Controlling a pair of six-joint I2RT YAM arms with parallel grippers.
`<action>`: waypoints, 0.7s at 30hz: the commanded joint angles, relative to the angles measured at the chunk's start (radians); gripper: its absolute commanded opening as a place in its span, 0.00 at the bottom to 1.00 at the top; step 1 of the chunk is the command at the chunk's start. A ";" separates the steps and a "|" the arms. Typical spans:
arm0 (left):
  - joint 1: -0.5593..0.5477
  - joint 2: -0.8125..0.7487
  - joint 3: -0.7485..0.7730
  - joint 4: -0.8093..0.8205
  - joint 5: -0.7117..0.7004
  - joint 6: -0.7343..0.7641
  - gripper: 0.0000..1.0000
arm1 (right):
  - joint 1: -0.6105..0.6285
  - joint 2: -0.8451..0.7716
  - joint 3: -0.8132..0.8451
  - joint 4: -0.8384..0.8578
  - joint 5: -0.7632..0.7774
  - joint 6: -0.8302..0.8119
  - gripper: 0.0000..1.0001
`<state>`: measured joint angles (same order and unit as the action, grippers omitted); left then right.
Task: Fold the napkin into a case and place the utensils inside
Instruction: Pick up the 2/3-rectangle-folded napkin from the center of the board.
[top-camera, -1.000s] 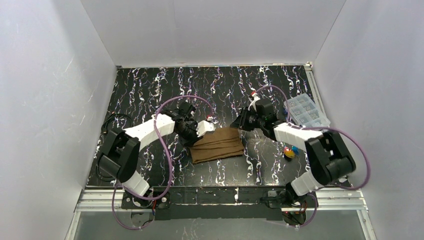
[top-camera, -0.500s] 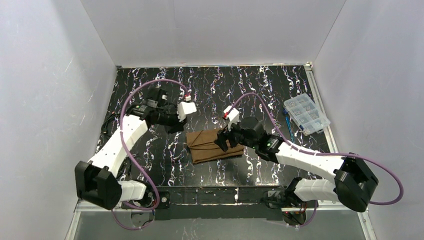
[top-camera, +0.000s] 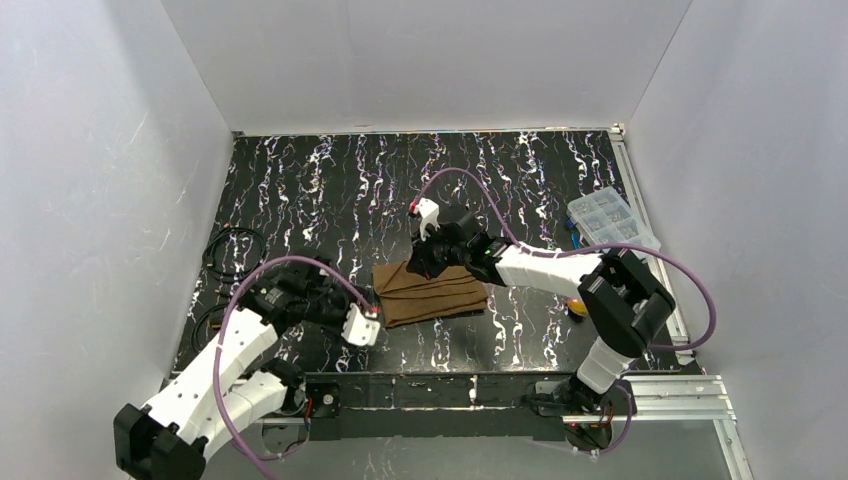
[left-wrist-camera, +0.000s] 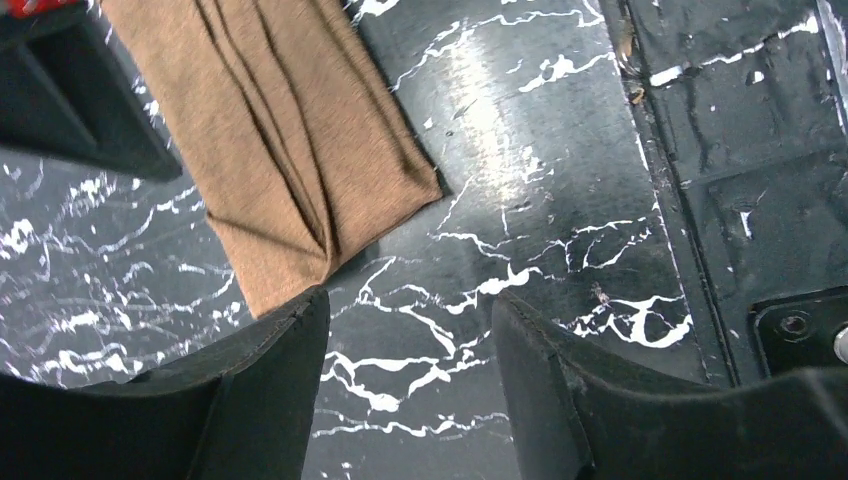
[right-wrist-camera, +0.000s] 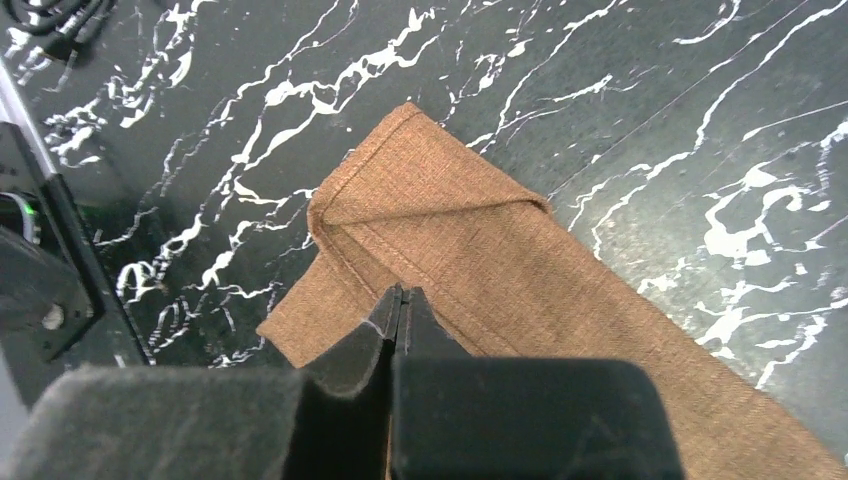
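Both arms have swung round: my left gripper (left-wrist-camera: 408, 305) is hovering just off the near-left corner of the folded napkin (top-camera: 435, 292), jaws wide and empty. My right gripper (right-wrist-camera: 400, 295) is hovering, jaws shut, above its far-left end. The cloth is lying flat and looking soft, light and layered, so I'm favouring a pinch at the hemmed corner fold.

Open table (top-camera: 320, 180) lies behind the case (top-camera: 432, 292); the right arm (top-camera: 540, 268) seems to overhang its near edge.
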<state>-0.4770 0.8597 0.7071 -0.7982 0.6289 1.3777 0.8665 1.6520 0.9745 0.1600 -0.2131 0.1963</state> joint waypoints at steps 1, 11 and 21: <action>-0.080 -0.050 -0.096 0.097 0.002 0.142 0.58 | -0.019 0.026 0.001 0.117 -0.108 0.133 0.01; -0.169 0.117 -0.220 0.327 -0.081 0.304 0.52 | -0.071 0.090 -0.132 0.306 -0.160 0.255 0.01; -0.224 0.205 -0.291 0.487 -0.124 0.351 0.46 | -0.093 0.140 -0.230 0.415 -0.140 0.317 0.01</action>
<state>-0.6842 1.0534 0.4503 -0.3538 0.5076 1.6825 0.7769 1.7798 0.7712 0.4740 -0.3546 0.4767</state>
